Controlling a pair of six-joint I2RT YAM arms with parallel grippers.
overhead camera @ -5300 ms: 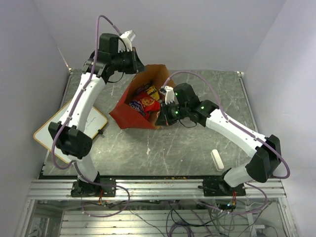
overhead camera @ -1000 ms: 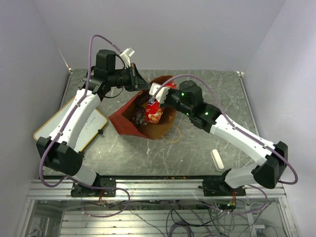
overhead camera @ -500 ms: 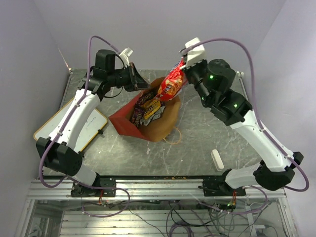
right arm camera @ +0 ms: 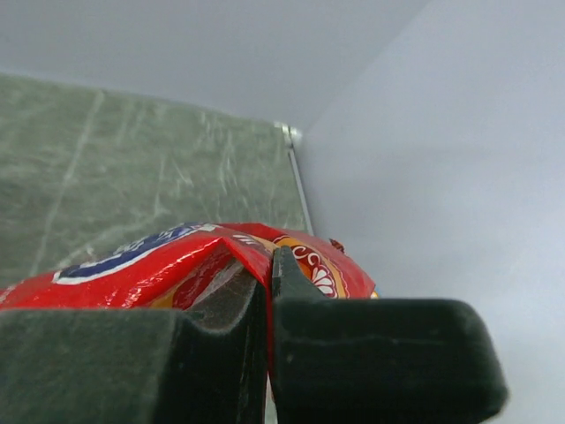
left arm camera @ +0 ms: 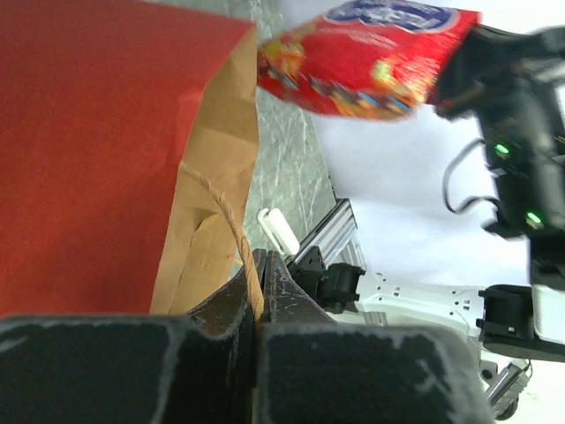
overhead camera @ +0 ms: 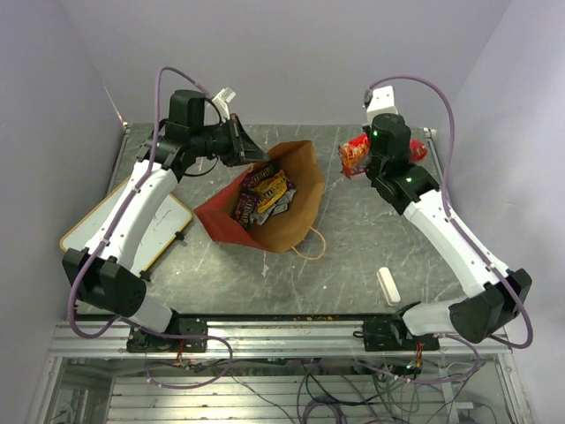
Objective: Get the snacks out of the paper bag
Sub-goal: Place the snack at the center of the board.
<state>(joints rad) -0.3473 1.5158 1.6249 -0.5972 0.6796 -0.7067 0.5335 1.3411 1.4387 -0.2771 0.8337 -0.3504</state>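
Compared with half a second back, the right arm has swung the red packet [overhead camera: 355, 155] out from over the bag's mouth to the far right of the table [overhead camera: 353, 256], where it hangs in the air well apart from the paper bag [overhead camera: 298, 205]. The right gripper [right arm camera: 267, 274] is clamped tight on a fold near the packet's upper edge, the film bunched between the fingers.

From where I stand the packet looks light and puffy. It is glossy crinkled film in bright red, with a blue logo on one face and orange and yellow print round it. That film is probably slippery and the contents likely crush easily, so a pinch on the flat seam or a corner, as it has now, seems the sensible hold rather than a squeeze across the belly.

The left gripper [left arm camera: 259, 276] is closed on the bag's thin loop handle [left arm camera: 231, 221], caught between its fingers. The bag stands upright, red outside, plain brown within, mouth open. It is soft paper and would probably slump shut without that hold.

Inside it sits a heap of small candy wrappers [overhead camera: 263, 194], yellow, brown and silvery. I'd judge them very light, slick and loosely piled, best nipped one at a time by a crimped end.
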